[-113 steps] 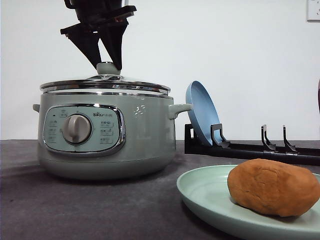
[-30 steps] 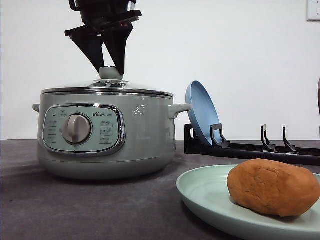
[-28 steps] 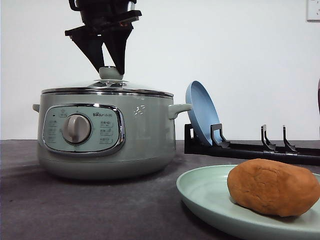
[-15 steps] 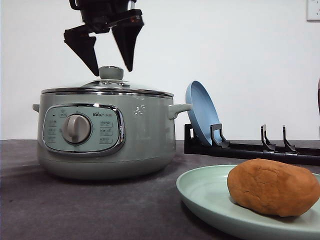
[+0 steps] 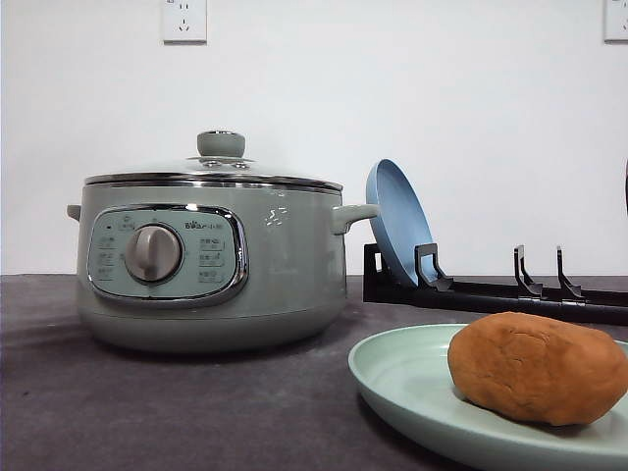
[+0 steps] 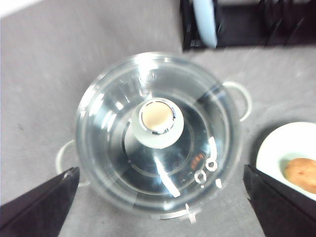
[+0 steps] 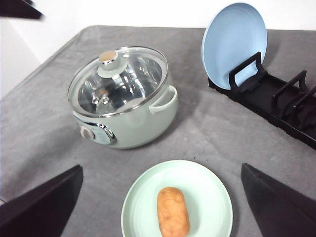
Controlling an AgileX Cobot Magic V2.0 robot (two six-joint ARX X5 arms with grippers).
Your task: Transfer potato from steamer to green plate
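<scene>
The potato [image 5: 535,368] lies on the green plate [image 5: 392,378] at the front right, also seen as the potato [image 7: 173,211] on the green plate [image 7: 143,207] from above. To the left, the steamer [image 5: 211,265] stands with its glass lid on, knob [image 5: 221,144] on top. My left gripper [image 6: 160,170] hangs open high over the steamer lid [image 6: 197,123], its fingers [image 6: 44,202] wide apart on either side of the knob [image 6: 157,121]. My right gripper [image 7: 162,168] is open high above the table, holding nothing.
A blue plate [image 5: 397,221] leans upright in a black dish rack [image 5: 491,294] behind the green plate, right of the steamer's handle [image 5: 353,214]. Grey table surface [image 5: 147,412] lies in front of the steamer. A wall outlet [image 5: 183,20] sits above it.
The left gripper let go of the lid knob, opened and rose out of the front view. The lid now rests on the steamer. The potato and green plate stayed put.
</scene>
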